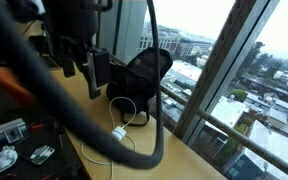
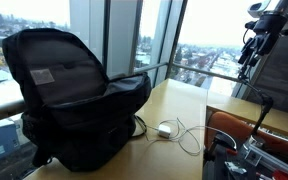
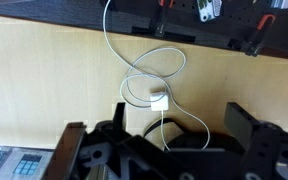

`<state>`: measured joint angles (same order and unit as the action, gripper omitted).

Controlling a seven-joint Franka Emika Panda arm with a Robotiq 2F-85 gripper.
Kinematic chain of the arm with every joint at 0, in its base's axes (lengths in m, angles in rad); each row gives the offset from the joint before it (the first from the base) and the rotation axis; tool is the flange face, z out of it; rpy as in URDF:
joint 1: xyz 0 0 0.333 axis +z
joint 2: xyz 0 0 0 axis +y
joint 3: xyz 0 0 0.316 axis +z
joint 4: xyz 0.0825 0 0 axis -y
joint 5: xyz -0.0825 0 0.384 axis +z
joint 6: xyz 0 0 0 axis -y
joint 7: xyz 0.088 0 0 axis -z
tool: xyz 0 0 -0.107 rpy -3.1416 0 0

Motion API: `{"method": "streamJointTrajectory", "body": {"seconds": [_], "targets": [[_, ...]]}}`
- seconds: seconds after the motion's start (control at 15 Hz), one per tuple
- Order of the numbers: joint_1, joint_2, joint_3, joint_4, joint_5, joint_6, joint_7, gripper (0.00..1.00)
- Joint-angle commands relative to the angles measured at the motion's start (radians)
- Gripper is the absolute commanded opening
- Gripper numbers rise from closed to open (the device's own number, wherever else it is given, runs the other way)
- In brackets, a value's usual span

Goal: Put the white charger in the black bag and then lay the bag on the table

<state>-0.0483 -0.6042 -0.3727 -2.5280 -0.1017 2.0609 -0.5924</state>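
The white charger (image 3: 159,101) is a small white block lying on the tan table (image 3: 44,70), with its thin cable curling in loops around it. It also shows in both exterior views (image 1: 119,131) (image 2: 165,129), just beside the black bag. The black bag (image 2: 74,100) stands upright and unzipped at the window end of the table; it also shows in an exterior view (image 1: 139,85). My gripper (image 3: 181,125) is open and empty, well above the table, with the charger between and ahead of its fingers. It hangs high in both exterior views (image 1: 82,72) (image 2: 249,50).
A thick black robot cable (image 1: 74,110) sweeps across the foreground. Tall window panes (image 2: 124,35) run along the table's far side. A dark shelf with tools (image 3: 209,12) borders the table. A red-orange object (image 2: 246,125) and clutter sit at the near edge.
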Motion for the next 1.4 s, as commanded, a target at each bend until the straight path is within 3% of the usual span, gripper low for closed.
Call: {"method": "streamJointTrajectory", "body": {"seconds": [0.0,0.27,0.6,0.87,1.13,1.33], "targets": [[0.012,0.013,0.054,0.002,0.03,0.008,0.004,1.0],[0.086,0.074,0.133,0.028,0.065,0.055,0.005,1.0],[0.144,0.296,0.154,0.091,0.068,0.266,-0.066,1.0],[0.129,0.508,0.137,0.148,0.137,0.403,-0.183,1.0],[0.087,0.69,0.202,0.215,0.244,0.459,-0.276,1.0],[0.043,0.774,0.259,0.26,0.254,0.462,-0.282,1.0]]}}
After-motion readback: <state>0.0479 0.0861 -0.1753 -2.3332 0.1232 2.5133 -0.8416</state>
